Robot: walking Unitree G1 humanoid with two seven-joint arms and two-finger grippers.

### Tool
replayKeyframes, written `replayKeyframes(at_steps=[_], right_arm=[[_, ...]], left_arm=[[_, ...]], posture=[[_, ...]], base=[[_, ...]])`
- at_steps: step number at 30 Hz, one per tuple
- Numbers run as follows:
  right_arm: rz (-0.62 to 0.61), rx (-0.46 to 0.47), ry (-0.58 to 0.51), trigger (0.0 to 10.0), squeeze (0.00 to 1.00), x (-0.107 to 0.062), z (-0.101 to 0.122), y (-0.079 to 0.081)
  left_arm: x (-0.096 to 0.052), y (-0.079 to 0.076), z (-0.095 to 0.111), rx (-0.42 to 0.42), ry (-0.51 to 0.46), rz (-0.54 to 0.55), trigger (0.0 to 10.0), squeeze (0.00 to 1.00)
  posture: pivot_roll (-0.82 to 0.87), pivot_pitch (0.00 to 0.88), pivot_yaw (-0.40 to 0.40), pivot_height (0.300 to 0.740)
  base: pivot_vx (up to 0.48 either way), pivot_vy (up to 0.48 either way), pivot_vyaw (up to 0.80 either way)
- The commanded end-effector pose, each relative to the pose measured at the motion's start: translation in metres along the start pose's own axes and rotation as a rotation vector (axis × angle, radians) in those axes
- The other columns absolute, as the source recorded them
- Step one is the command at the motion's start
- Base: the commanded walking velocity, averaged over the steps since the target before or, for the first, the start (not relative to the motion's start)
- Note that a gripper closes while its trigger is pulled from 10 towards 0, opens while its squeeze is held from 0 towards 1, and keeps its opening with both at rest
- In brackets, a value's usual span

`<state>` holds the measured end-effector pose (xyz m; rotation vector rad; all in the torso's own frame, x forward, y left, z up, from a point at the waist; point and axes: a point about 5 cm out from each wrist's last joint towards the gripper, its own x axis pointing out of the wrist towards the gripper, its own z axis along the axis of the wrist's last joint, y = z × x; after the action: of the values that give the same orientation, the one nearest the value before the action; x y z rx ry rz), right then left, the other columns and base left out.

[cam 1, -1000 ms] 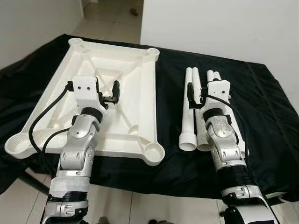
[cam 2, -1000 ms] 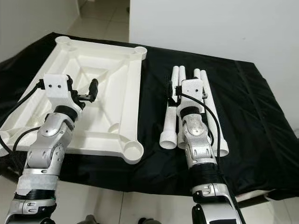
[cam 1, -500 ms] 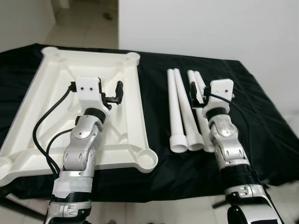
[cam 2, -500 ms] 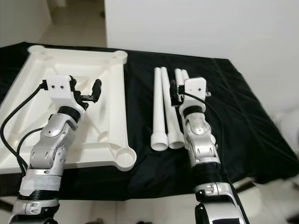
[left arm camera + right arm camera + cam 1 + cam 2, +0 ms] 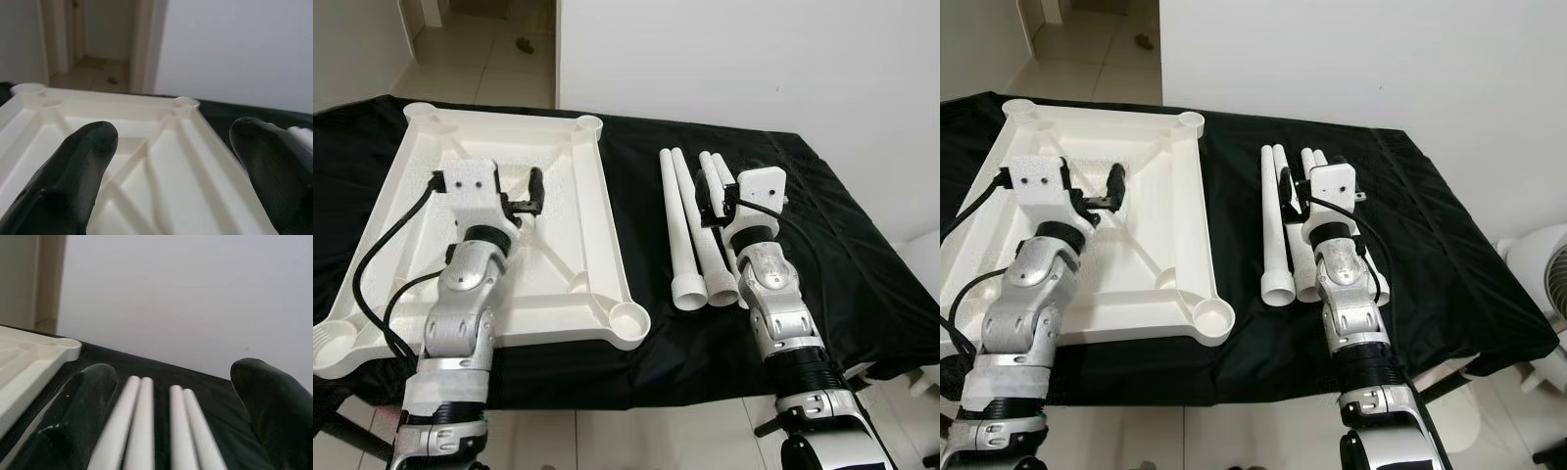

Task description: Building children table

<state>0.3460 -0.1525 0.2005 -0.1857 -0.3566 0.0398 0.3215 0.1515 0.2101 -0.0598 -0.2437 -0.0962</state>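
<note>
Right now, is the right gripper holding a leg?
No. In the right wrist view the right gripper is open, its fingers spread apart above the four legs lying on the black cloth.

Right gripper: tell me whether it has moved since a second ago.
Cannot tell. The whole view shifted, so the camera moved; against the white table legs, the right gripper hovers over their far half, but whether it shifted on its own is not clear.

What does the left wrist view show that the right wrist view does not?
Left wrist view: the ribbed underside of the white tabletop between the left tool's open fingers, with a doorway behind. Right wrist view: four white table legs lying side by side between the right tool's open fingers. Both share the black cloth, the white wall and some of the tabletop.
</note>
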Motion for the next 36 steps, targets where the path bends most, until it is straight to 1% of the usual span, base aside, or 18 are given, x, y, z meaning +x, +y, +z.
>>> replayKeyframes(at_steps=[1, 9, 17, 30, 36], right_arm=[[-0.01, -0.005, 0.009, 10.0, 0.0, -0.0006, -0.0027, -0.003], [-0.016, -0.004, 0.01, 10.0, 0.0, -0.0002, -0.0032, -0.0031], [-0.016, -0.005, 0.011, 10.0, 0.0, -0.0009, -0.0037, -0.0028], [-0.017, -0.01, 0.014, 10.0, 0.0, -0.0015, -0.0044, -0.0029], [-0.021, -0.012, 0.015, 10.0, 0.0, -0.0021, -0.0044, -0.0033]], left_arm=[[0.0011, -0.0072, 0.0012, 0.011, -0.013, -0.04, 10.0, 0.0], [0.0019, -0.0058, 0.0017, 0.025, -0.016, -0.046, 10.0, 0.0], [0.0017, -0.0051, 0.0009, 0.025, -0.012, -0.044, 10.0, 0.0], [0.0019, -0.004, 0.0011, 0.015, -0.022, -0.034, 10.0, 0.0], [0.0017, -0.0025, -0.0003, 0.02, -0.008, -0.029, 10.0, 0.0]], posture=[[0.17, 0.0, -0.074, 0.74], [0.17, 0.0, -0.071, 0.74], [0.17, 0.0, -0.07, 0.74], [0.17, 0.0, -0.067, 0.74], [0.17, 0.0, -0.066, 0.74]], base=[[0.0, 0.0, 0.0], [0.0, 0.0, 0.0], [0.0, -0.21, 0.0], [0.0, 0.0, 0.0], [0.0, 0.0, 0.0]])
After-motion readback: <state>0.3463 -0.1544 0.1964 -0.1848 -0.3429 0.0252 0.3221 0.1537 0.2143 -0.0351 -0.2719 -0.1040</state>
